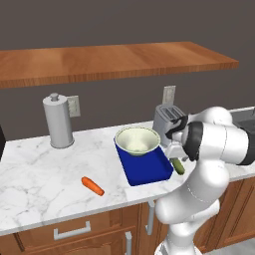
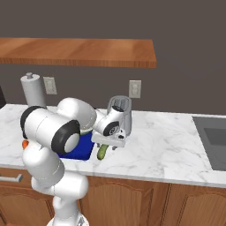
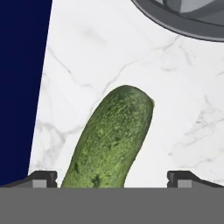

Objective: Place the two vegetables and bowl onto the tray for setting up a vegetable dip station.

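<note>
Gripper (image 3: 112,178) is seen spread wide in the hand view, a fingertip (image 3: 42,178) on either side of the cucumber (image 3: 111,142), nothing clamped. Cucumber is lying flat on the white marble counter (image 3: 175,109), between the open jaws; contact with the pads cannot be told.

In the left base view the cucumber (image 1: 178,166) is found just beside the right edge of the blue tray (image 1: 147,169), off the tray, near the counter's front edge. Same spot is confirmed in the right base view: cucumber (image 2: 102,151) on bare counter right of the tray (image 2: 79,149), under the wrist. Gripper is held low over it, hand angled down from the white arm (image 1: 214,144).

Carrot (image 1: 92,186) is lying on the counter well left of the tray, apart from everything, towards the front edge. Only an orange sliver (image 2: 25,144) is visible past the arm in the right base view.

Bowl (image 1: 137,140) is already sitting on the far end of the tray, upright; near half of the tray is left bare.

Grey toaster (image 1: 167,119) is placed just behind the tray's far right corner; its base is seen at the top of the hand view. Paper towel holder (image 1: 58,121) stands further left by the wall. Wooden shelf (image 1: 114,60) is mounted above. Sink (image 2: 214,139) is set in the counter at far right
</note>
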Available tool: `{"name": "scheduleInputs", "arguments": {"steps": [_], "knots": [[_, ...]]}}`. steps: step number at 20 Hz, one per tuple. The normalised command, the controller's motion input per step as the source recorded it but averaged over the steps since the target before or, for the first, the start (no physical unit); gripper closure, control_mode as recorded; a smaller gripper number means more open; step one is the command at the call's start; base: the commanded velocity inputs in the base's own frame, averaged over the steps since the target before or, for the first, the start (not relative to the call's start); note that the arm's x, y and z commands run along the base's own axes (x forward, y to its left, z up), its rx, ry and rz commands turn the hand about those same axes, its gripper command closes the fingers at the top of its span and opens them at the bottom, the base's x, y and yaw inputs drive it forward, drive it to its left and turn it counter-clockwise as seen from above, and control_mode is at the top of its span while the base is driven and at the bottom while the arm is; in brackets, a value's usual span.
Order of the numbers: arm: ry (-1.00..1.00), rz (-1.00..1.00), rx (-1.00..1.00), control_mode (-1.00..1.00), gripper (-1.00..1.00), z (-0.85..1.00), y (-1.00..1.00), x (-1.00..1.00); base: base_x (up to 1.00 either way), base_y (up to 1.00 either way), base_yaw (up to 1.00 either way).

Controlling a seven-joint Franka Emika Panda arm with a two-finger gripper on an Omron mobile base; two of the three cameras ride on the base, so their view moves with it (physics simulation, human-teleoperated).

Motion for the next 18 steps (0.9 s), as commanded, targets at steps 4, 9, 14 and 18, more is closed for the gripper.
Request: {"name": "scheduleInputs", "arguments": {"steps": [4, 9, 14, 18], "knots": [[0.0, 0.0, 0.0, -1.0, -1.0, -0.15, 0.0, 0.12, 0.0, 0.0, 0.0], [0.0, 0.0, 0.0, -1.0, -1.0, -0.15, 0.0, 0.04, 0.0, 0.0, 0.0], [0.0, 0.0, 0.0, -1.0, 1.0, -0.13, 0.02, 0.02, 0.0, 0.0, 0.0], [0.0, 0.0, 0.0, -1.0, 1.0, -0.08, 0.01, 0.0, 0.0, 0.0, 0.0]]}}
